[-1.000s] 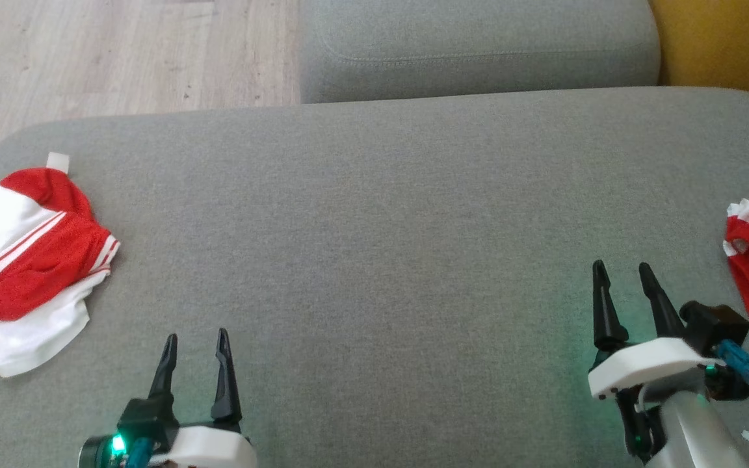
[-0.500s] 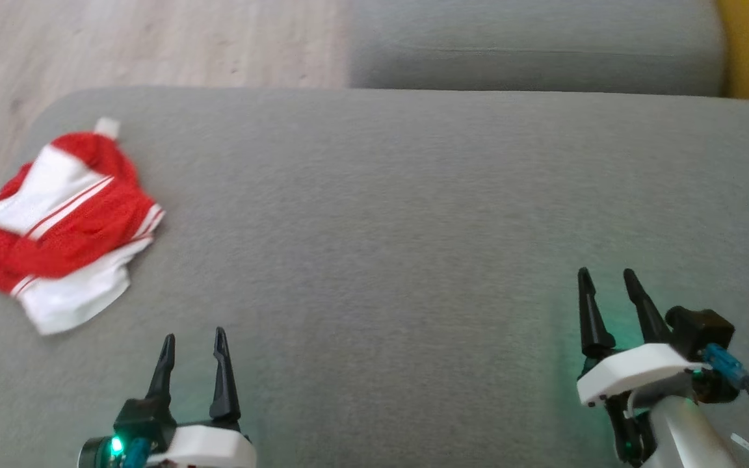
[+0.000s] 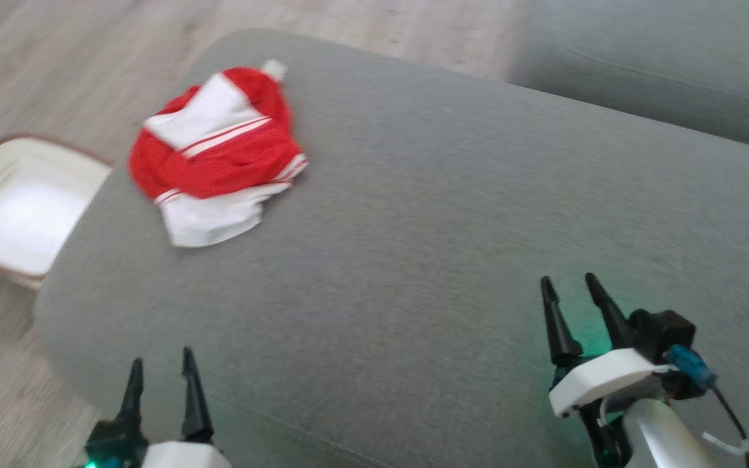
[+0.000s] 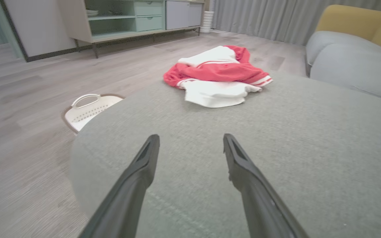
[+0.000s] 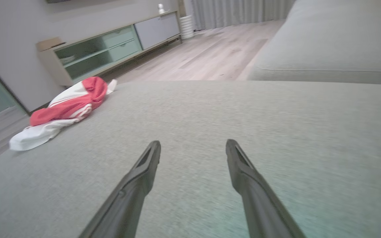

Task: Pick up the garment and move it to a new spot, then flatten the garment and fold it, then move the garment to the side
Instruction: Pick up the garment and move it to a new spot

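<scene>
Head view, looking down on a grey sofa cushion (image 3: 426,214) with wood floor beyond it. At nine o'clock, on the floor just beside the cushion's edge, sits a white basket (image 3: 20,208). At seven o'clock the left gripper (image 3: 160,356) hovers near the cushion's front edge, its two dark fingers spread wide and holding nothing. At ten o'clock the garment (image 3: 218,162), red with white panels, lies bunched in a loose heap on the cushion near its far left corner, well apart from both grippers. At four o'clock the right gripper (image 3: 567,278) hovers over bare cushion, its fingers also wide apart and empty.

The first step, picking up the garment, appears not yet begun; this looks like the approach. In the left wrist view the heap lies ahead at twelve o'clock. The next move likely calls for the left arm to reach forward, lower its open fingers over a raised fold, and close.
</scene>
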Available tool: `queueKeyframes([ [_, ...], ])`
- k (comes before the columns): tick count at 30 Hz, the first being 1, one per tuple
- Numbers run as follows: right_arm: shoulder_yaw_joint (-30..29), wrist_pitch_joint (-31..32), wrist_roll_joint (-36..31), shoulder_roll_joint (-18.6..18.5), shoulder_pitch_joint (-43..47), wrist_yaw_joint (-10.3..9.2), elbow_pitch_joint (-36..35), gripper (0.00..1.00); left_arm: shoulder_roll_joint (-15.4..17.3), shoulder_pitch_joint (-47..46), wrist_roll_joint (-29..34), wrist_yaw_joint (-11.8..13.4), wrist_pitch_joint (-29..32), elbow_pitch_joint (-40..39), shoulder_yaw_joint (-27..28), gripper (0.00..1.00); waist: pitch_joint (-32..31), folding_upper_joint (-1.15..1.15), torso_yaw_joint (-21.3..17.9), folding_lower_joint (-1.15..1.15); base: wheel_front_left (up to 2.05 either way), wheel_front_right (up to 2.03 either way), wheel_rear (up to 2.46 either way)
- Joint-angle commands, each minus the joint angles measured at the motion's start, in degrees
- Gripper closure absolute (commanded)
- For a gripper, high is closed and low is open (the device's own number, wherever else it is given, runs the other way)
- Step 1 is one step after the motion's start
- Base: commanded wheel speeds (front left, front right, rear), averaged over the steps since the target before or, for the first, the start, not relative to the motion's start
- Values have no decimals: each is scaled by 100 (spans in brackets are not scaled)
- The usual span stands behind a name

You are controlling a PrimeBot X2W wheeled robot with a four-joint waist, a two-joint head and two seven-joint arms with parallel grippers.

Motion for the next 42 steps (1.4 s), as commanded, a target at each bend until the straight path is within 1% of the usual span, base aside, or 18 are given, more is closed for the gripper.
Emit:
queueKeyframes([
  [1,179,-62,42,-1,-115,-4,-149,0,8,-81,-55,-18,-30,-137,245,0,25,0,325,0,0,0,0],
  [4,295,-62,40,-1,-148,-4,-131,0,8,-60,-111,-90,-30,-107,384,0,54,0,410,0,0,0,0],
  [7,321,-62,3,-1,-181,-4,-148,0,8,-166,-140,-180,-30,-192,584,0,134,0,415,0,0,0,0],
  [12,248,-62,-194,-1,-265,-4,-223,0,45,-597,-78,-471,-30,-550,1129,0,435,0,270,0,0,0,0],
  [15,143,-62,-363,-1,-348,-4,-306,0,154,-1007,-3,-638,-31,-695,1371,0,694,0,141,0,0,0,0],
  [19,60,-62,-559,-11,-469,-4,-483,0,407,-1726,104,-851,-31,-577,1497,0,1064,0,-61,0,0,0,0],
  [22,45,-62,-681,-88,-557,-4,-666,0,641,-2348,64,-1033,-31,-226,1544,0,1325,0,-230,0,0,0,0],
  [25,63,-62,-741,-166,-672,-4,-870,0,798,-2864,41,-1135,-31,190,1487,0,1579,0,-448,0,0,0,0],
  [28,94,-62,-769,-267,-817,-4,-1084,0,894,-3356,-110,-1211,-27,719,1429,0,1821,0,-653,0,0,0,0],
  [30,123,-62,-768,-315,-911,-4,-1233,0,1006,-3661,-180,-1245,17,1102,1359,0,1984,0,-797,0,0,0,0],
  [32,202,-62,-762,-363,-989,-4,-1356,0,1203,-3937,-189,-1273,108,1545,1239,0,2120,0,-952,0,0,0,0],
  [33,314,-62,-783,-419,-1020,-4,-1405,0,1293,-4053,-197,-1285,161,1764,1154,0,2182,0,-1036,0,0,0,0],
  [34,460,-60,-761,-550,-1069,-4,-1485,0,1397,-4274,-333,-1297,248,2162,1117,0,2309,0,-1177,0,0,0,0],
  [35,480,-60,-736,-618,-1100,-4,-1527,0,1445,-4371,-407,-1300,289,2347,1114,0,2368,0,-1244,0,0,0,0],
  [39,385,-61,-620,-798,-1178,-4,-1665,0,1661,-4639,-610,-1306,432,3026,1091,0,2548,0,-1506,0,0,0,0],
  [42,247,-61,-570,-862,-1192,-4,-1724,0,1751,-4777,-720,-1308,555,3450,1036,0,2669,0,-1644,0,0,0,0],
])
